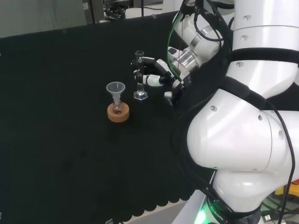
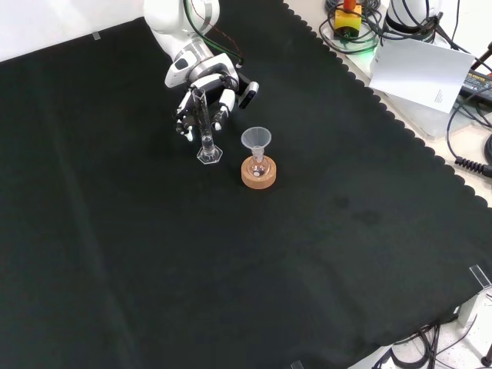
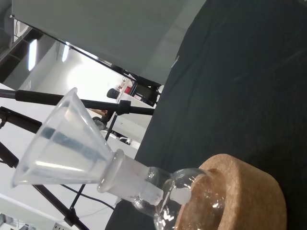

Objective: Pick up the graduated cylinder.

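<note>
Grasp step: hand (image 2: pixel 201 84) fingers (image 1: pixel 150 80) curl partway around upright graduated cylinder (image 2: pixel 206 129), base on desk (image 2: pixel 115 254); next, close and lift.

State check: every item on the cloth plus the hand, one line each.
Cylinder: upright on the cloth, base down.
Hand: fingers curled around the cylinder.
Funnel: seated in the flask neck.
Flask: upright on the cork ring.

White glossy arm (image 1: pixel 243 135); black-white hand (image 1: pixel 161 77); green, red cables
</note>
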